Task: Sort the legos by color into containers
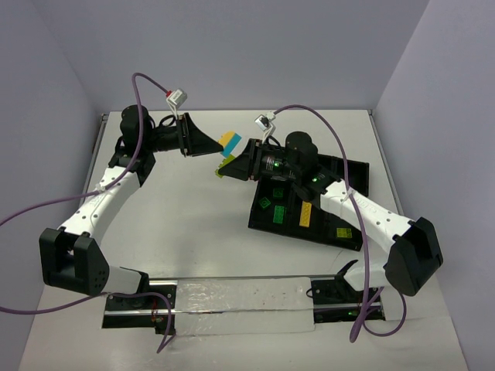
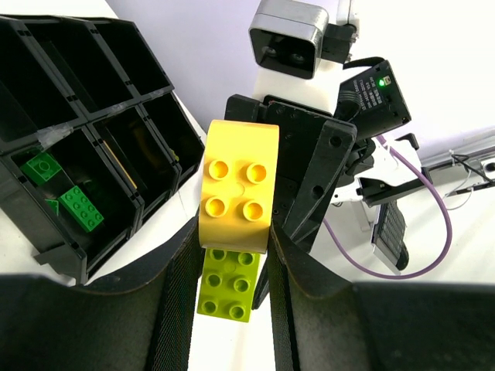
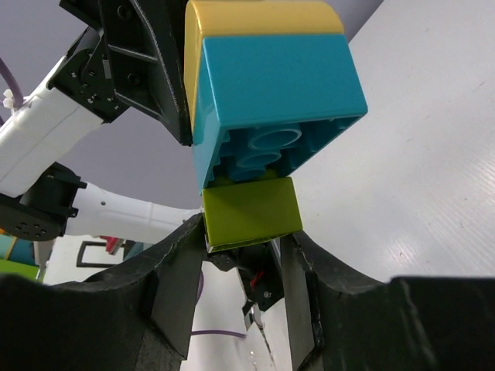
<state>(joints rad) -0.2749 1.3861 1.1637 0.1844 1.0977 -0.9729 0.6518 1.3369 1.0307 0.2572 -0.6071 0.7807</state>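
Left pincer (image 2: 233, 238): narrowed onto yellow lego (image 2: 238, 182);
Right pincer (image 3: 244, 232): we see it gripping lime lego (image 3: 249, 210);
Blue lego (image 3: 274, 85): between them, beside tray (image 1: 261, 219).

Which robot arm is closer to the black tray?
Right. The right arm stretches over the black tray; the left arm is over the table, left of it.

You are looking at the left arm (image 1: 99, 202) and the right arm (image 1: 370, 216), both wearing white shells between blocky black joint housings. A purple cable (image 1: 143, 77) is looping off each wrist, and each is carrying a small connector, red on the left arm and white on the right. The left tool (image 2: 232, 247) is showing broad matte-black fingers (image 2: 178, 309). In the upper right of the left wrist view, a green light (image 2: 380, 83) is glowing beside a silver-grey camera (image 2: 290, 35).
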